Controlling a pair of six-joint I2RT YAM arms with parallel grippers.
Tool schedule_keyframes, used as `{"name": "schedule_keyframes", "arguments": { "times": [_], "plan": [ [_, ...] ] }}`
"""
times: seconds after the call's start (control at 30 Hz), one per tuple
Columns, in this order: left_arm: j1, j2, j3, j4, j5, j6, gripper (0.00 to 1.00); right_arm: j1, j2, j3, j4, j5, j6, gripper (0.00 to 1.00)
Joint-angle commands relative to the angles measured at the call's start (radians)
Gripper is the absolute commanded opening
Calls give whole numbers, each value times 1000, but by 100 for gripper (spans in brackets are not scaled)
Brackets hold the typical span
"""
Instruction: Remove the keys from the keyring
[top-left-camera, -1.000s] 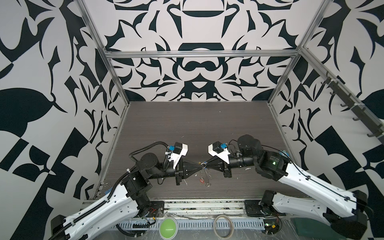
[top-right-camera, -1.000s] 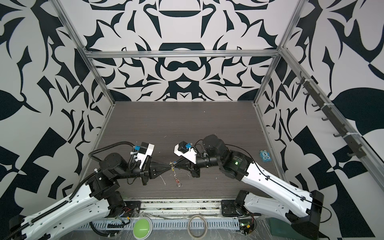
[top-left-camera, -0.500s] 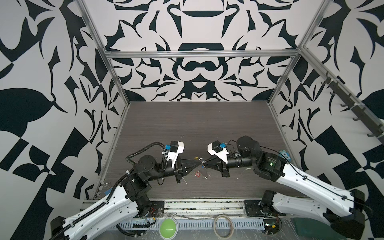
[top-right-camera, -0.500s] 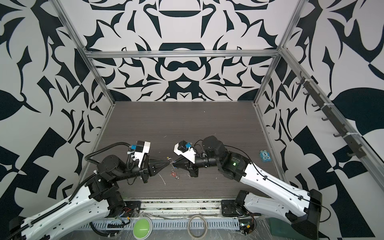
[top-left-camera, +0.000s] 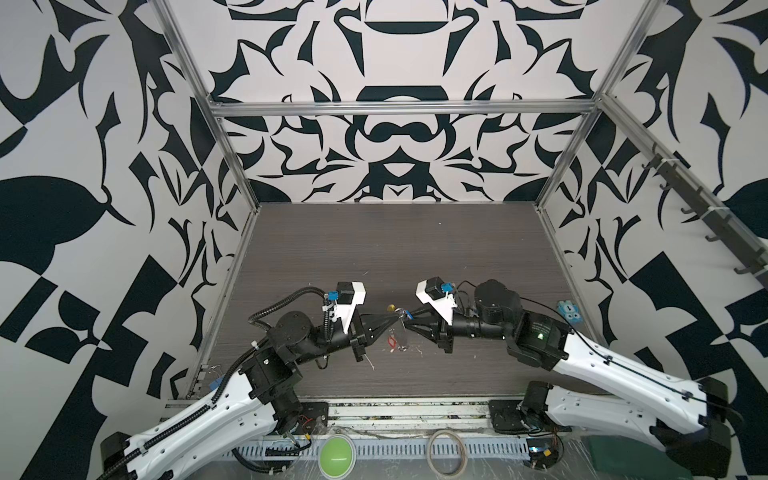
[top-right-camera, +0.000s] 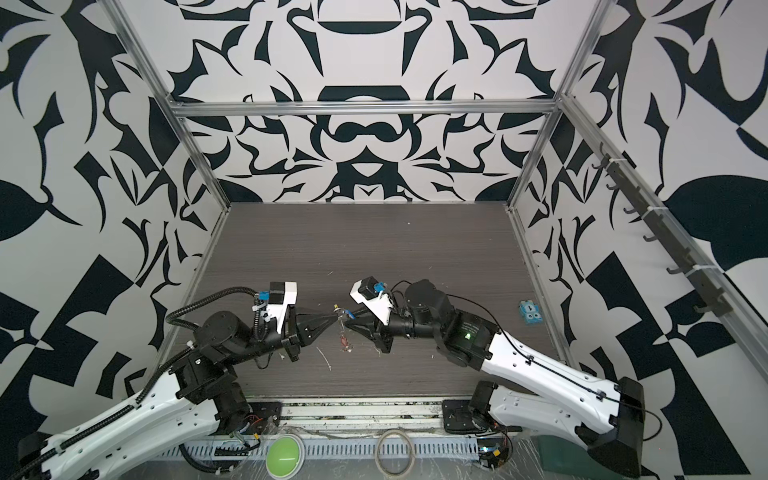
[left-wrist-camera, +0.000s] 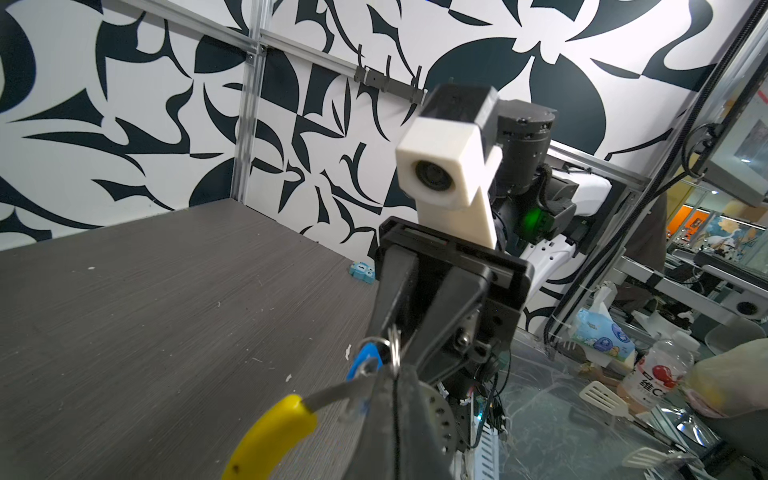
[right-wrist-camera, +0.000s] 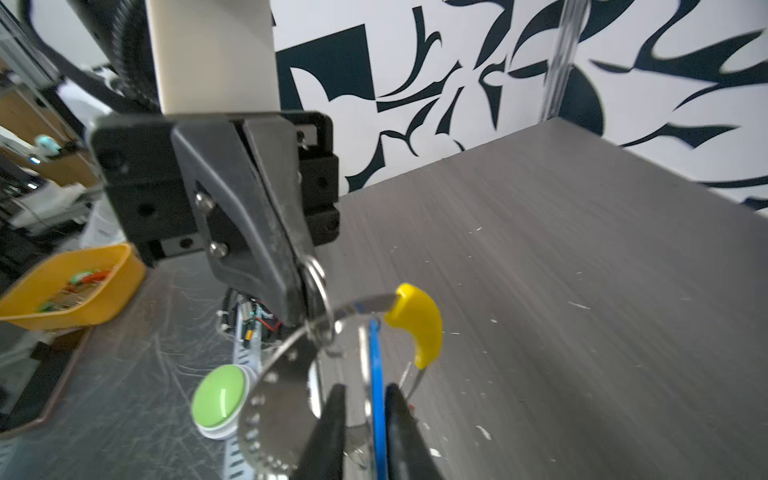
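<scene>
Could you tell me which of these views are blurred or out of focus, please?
Right wrist view: slightly soft towards the edges, though the keyring with its yellow sleeve is legible. Left wrist view: sharp on the right gripper, soft on the close keyring. Both top views: crisp, evenly lit, but the keys are too small to resolve.

Both arms reach in low from the table's front edge, forearms angled inward, wrists roughly level. Left gripper (top-left-camera: 395, 321) and right gripper (top-left-camera: 410, 326) point at each other, tips nearly meeting. Left jaws pressed together; right jaws slightly parted.
</scene>
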Motion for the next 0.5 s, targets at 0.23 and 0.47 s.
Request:
{"name": "schedule_keyframes", "arguments": {
  "times": [0.23, 0.47],
  "plan": [
    [1, -12, 58, -34, 5, 29, 0, 4, -134, 4, 55, 123, 10, 48],
    [1, -2, 72, -50, 39, 26, 0, -8, -122, 24, 171, -104, 17, 56]
  ]
}}
